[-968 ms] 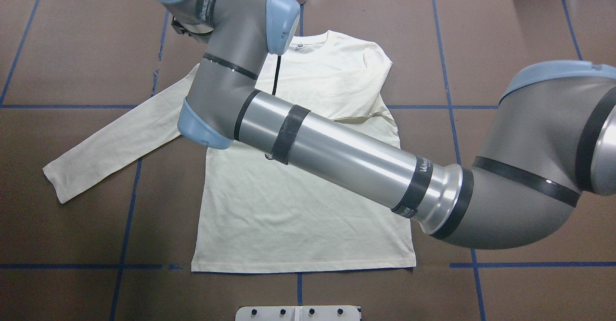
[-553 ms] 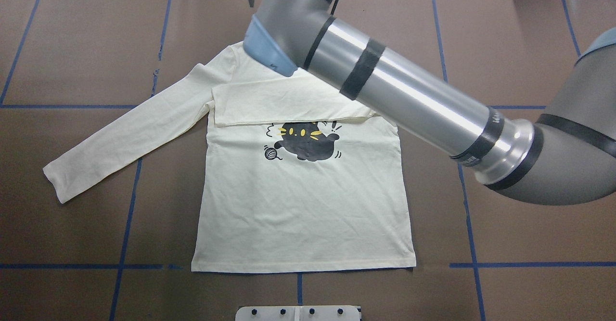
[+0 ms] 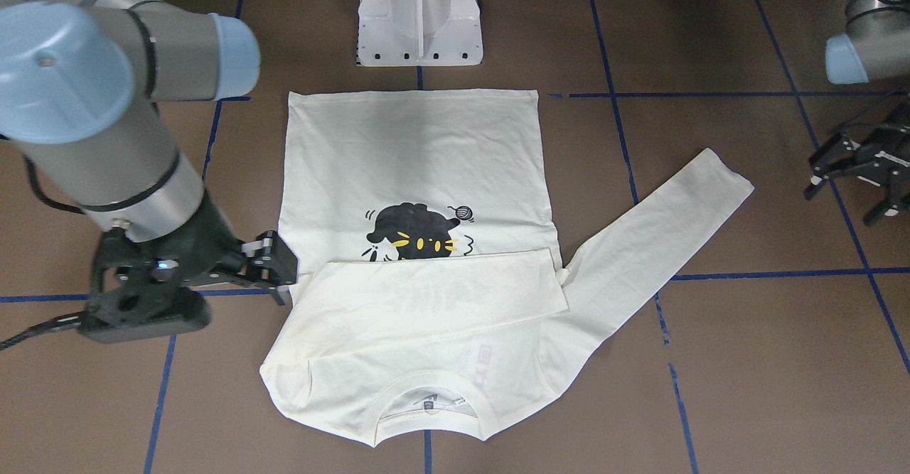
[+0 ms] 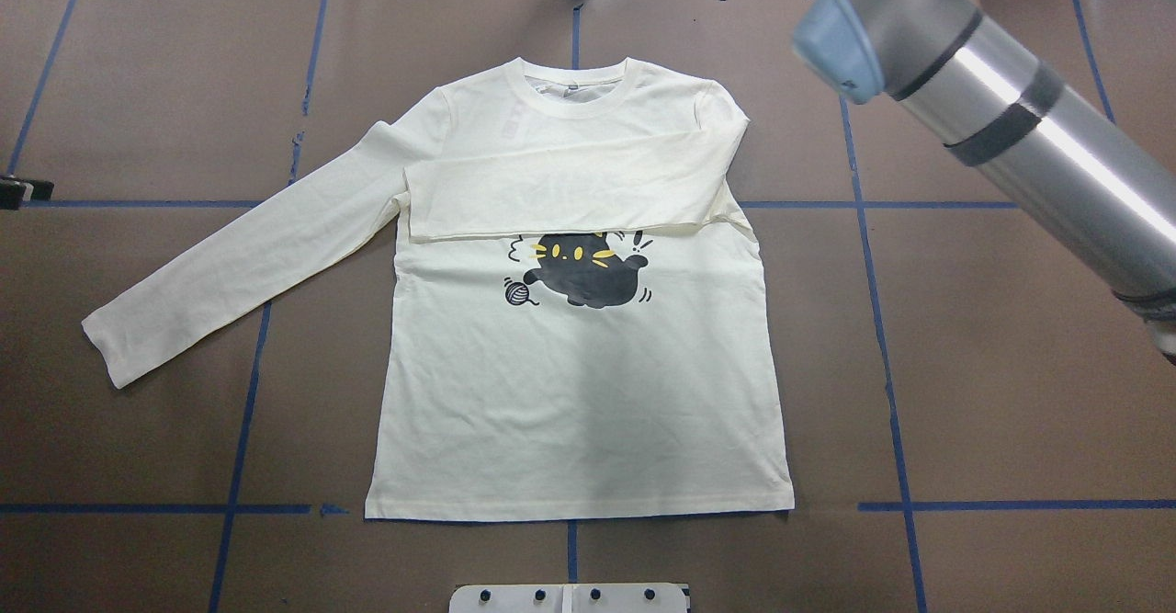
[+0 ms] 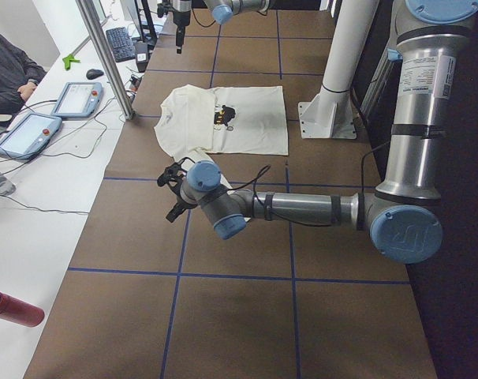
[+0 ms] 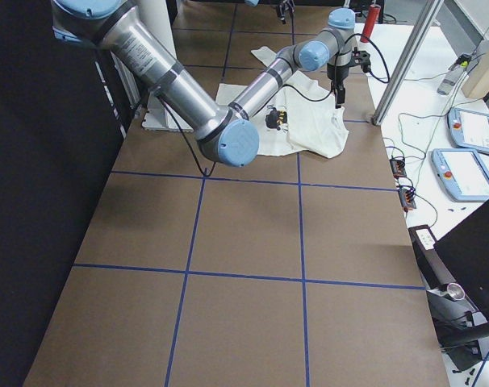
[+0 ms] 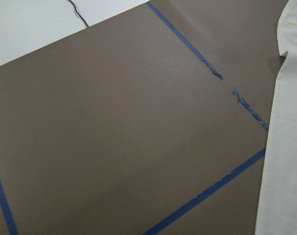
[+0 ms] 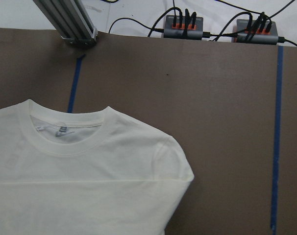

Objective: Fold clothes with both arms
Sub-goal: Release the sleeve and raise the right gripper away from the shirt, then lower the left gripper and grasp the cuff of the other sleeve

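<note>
Shirt (image 4: 579, 392) lay flat and print-up in the middle of the table (image 4: 1011, 365), collar at the far edge and hem toward the robot. Within the last second the right arm (image 4: 1011, 107), which had been stretched across the chest, swung clear toward the far right corner. It left one sleeve (image 4: 560, 195) folded straight across the chest, just above the cat print (image 4: 588, 268). The right gripper (image 3: 284, 275) hung beside that shoulder with its fingers spread and nothing between them. The other sleeve (image 4: 230, 264) stretched out at an angle on the robot's left, not yet folded. The left gripper (image 3: 842, 204) was moving in toward its cuff, still well apart from it, likewise spread and empty. I judged the first sleeve fold done, so the next move likely fell to the left arm (image 3: 871, 55): take the outstretched sleeve and lay it across the same way
</note>
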`<state>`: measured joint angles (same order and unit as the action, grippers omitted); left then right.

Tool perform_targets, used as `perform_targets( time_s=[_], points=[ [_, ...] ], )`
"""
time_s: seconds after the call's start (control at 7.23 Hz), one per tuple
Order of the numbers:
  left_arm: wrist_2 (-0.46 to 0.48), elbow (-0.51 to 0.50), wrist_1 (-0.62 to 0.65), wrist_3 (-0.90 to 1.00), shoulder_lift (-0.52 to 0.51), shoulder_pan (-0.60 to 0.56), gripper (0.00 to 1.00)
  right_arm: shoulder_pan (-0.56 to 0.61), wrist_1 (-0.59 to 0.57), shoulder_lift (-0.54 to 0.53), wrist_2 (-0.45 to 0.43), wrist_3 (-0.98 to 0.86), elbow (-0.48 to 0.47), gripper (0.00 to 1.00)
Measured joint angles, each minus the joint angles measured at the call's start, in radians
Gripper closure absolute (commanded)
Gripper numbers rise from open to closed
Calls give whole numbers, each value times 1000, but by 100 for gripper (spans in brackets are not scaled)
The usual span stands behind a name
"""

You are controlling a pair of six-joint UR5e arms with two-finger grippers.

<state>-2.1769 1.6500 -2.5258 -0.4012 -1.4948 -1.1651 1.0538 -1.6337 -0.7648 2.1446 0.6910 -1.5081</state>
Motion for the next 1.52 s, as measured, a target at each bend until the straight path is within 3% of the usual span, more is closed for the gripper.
perform_targets(
  time_s=[0.28, 0.69, 1.11, 1.52],
  points=[
    [134, 100, 1, -53, 108, 156, 0, 71, 5, -193, 47, -184, -107, 0],
    [240, 114, 0, -60, 172, 333, 0, 114, 14, -396, 55, -276, -259, 0],
    [326, 100, 0, -60, 185, 453, 0, 117, 16, -435, 53, -274, -285, 0],
    [349, 82, -1, -58, 187, 478, 1, 117, 17, -437, 54, -270, -288, 0]
  ],
)
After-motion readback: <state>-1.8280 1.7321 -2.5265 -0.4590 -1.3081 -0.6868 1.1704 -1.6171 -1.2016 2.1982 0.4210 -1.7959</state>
